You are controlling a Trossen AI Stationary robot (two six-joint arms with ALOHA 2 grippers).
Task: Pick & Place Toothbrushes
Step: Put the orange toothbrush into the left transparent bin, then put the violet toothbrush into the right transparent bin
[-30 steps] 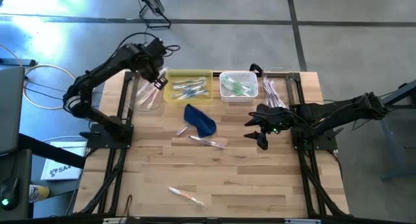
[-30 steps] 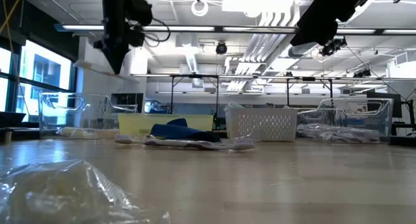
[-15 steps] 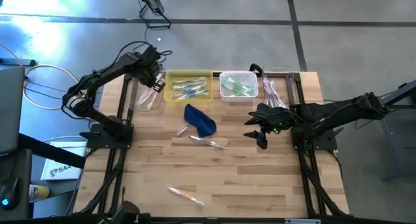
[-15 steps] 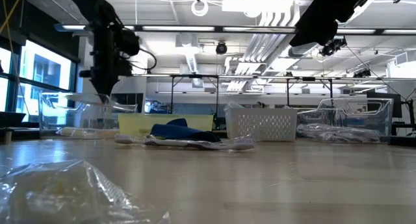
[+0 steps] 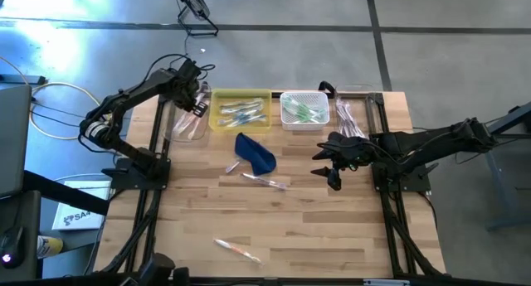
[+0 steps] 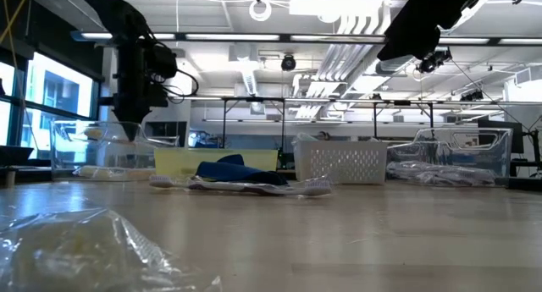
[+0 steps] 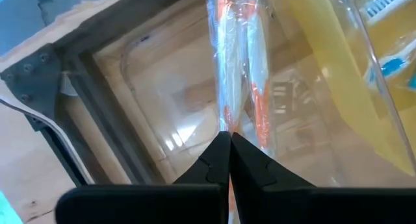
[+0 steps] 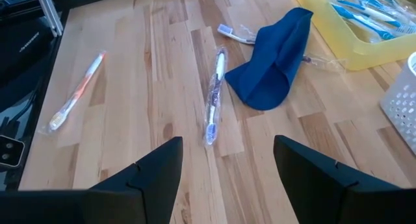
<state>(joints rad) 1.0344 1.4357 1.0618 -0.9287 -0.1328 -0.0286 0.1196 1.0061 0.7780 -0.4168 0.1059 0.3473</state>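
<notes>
My left gripper (image 5: 196,104) (image 7: 229,145) is at the far left, reaching down into a clear bin (image 5: 184,125) (image 6: 85,152), shut on a clear-wrapped toothbrush with orange accents (image 7: 235,62). My right gripper (image 5: 332,167) (image 8: 227,165) hangs open above the table's right half, holding nothing. Three wrapped toothbrushes lie flat on the wood: a blue one (image 5: 265,181) (image 8: 214,97), an orange one (image 5: 238,249) (image 8: 77,94) near the front, and one (image 8: 234,33) with its end under the dark blue pouch (image 5: 255,152) (image 8: 276,58). My left gripper pinches the wrapped toothbrush (image 7: 231,123) partway along its length between its two shut fingertips. The fingers point steeply down from above. The brush reaches out past the fingertips over the clear bin's floor. I cannot tell whether either end rests on the bin.
Along the far edge stand a yellow tray (image 5: 217,112) (image 8: 364,45) with blue toothbrushes, a white slotted basket (image 5: 304,95) (image 6: 343,161) with green ones, and a clear bin (image 5: 353,112) with pink ones. Bare wood lies in the middle and near the front.
My left gripper has come down from above the far left corner into the clear bin, drifting slightly toward the table's left edge, still shut on the toothbrush, which went down with it.
</notes>
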